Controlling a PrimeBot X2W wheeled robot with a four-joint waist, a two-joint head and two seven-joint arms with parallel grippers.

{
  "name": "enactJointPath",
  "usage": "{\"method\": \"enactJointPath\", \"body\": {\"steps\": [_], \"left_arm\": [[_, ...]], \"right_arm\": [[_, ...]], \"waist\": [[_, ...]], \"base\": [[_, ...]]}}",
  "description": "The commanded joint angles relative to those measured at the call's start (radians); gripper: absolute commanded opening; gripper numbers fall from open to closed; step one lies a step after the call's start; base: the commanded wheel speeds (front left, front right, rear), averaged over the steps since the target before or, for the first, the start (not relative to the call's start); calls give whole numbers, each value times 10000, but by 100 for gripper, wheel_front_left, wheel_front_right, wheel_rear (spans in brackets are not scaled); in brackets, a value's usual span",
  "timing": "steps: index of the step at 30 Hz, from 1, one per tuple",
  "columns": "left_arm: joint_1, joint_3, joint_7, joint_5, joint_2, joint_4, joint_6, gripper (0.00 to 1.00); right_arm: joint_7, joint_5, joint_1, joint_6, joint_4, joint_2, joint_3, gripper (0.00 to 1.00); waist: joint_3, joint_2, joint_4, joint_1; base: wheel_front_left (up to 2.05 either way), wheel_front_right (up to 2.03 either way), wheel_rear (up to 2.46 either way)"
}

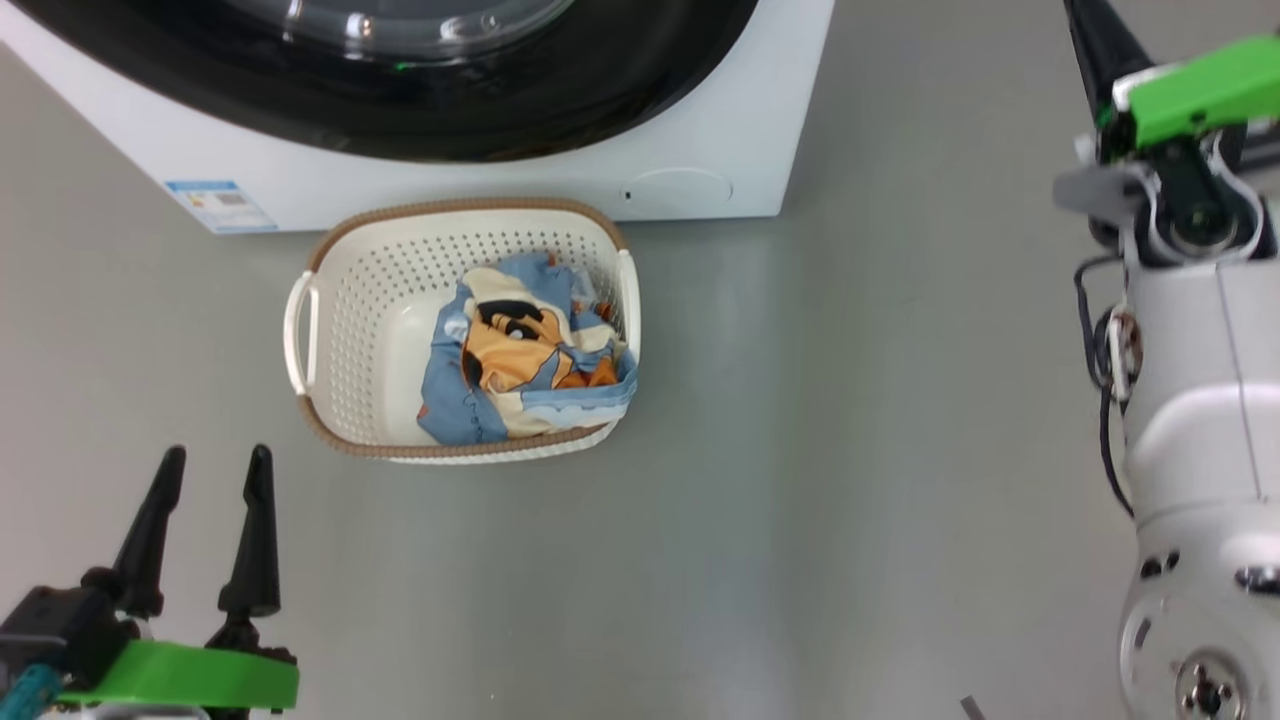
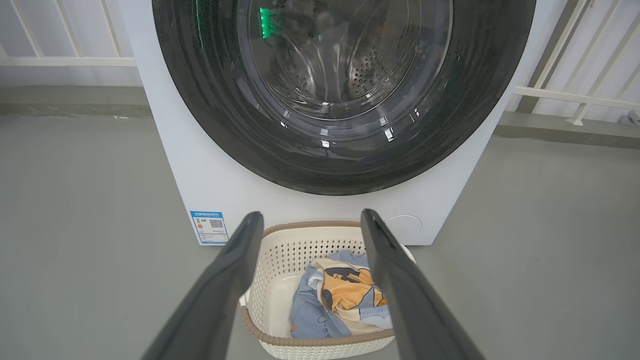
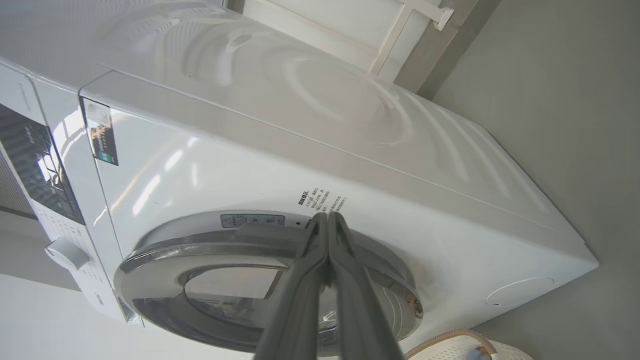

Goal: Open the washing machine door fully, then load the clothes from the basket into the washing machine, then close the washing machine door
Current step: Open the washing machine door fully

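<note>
You have a smooth, matte grey floor (image 1: 850, 450) under everything, faintly glossy where the light falls. The washing machine (image 1: 720, 110) stands on it, a white box with a blue label sticker (image 1: 220, 205) low on its front and a round flap (image 1: 680, 188) at the other lower corner. In the left wrist view a white railing (image 2: 65, 61) runs along the pale wall behind it, above a darker grey step.

The washing machine door (image 2: 340, 75) lies flush against the front, its black rim ringing the clear glass. The basket (image 1: 350, 300) sits on the floor just in front of the machine, and the clothes (image 1: 525, 355) are bunched in its right half.

Your left gripper (image 1: 216, 458) is held level well above the floor, back from the basket, with its jaws spread wide and nothing between them. Your right gripper (image 3: 327, 216) is out to the right of the machine, fingers pressed together with nothing between them; the tips are clear of the door's rim. A dark control panel (image 3: 35, 160) and a knob (image 3: 67, 252) show along the machine's top strip.
</note>
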Motion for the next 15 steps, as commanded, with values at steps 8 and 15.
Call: {"method": "enactJointPath", "body": {"steps": [8, 15], "left_arm": [[-754, 78, -122, -245, 400, -407, -29, 100], [-1046, -209, -122, -368, 405, -416, -29, 100]], "right_arm": [[904, -119, -2314, -9, 1439, 141, -198, 0], [1030, -585, -3703, -9, 2563, 141, -391, 0]], "waist": [[791, 0, 515, 0], [1162, 0, 862, 0]], "base": [[0, 0, 0], [0, 0, 0]]}}
